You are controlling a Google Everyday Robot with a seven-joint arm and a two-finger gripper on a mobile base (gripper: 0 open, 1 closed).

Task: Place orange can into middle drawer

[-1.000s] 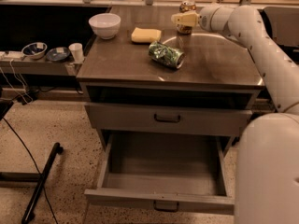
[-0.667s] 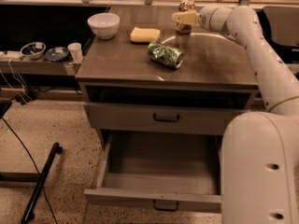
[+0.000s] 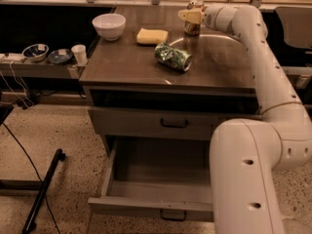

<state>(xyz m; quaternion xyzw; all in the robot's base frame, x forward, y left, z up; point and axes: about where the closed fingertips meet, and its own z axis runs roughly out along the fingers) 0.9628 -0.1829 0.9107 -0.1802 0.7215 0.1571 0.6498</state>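
The orange can (image 3: 192, 28) stands upright at the back of the cabinet top (image 3: 219, 67), right of centre. My gripper (image 3: 190, 16) is at the can, its pale end across the can's upper half, and the can's silver rim shows above it. The can's base rests on the top. The middle drawer (image 3: 146, 204) is pulled out wide below the shut top drawer, its grey inside bare. My own arm base (image 3: 248, 179) hides the drawer's right part.
A green leaf-patterned can (image 3: 173, 56) lies on its side mid-top. A yellow sponge (image 3: 151, 35) and a white bowl (image 3: 108, 26) sit at the back left. A shut drawer front (image 3: 173, 123) is above the open one. A side shelf at left holds small bowls (image 3: 35, 51) and a cup (image 3: 78, 53).
My arm has shifted slightly, with its near segment filling more of the lower right. The gripper stays at the orange can, which has not moved.
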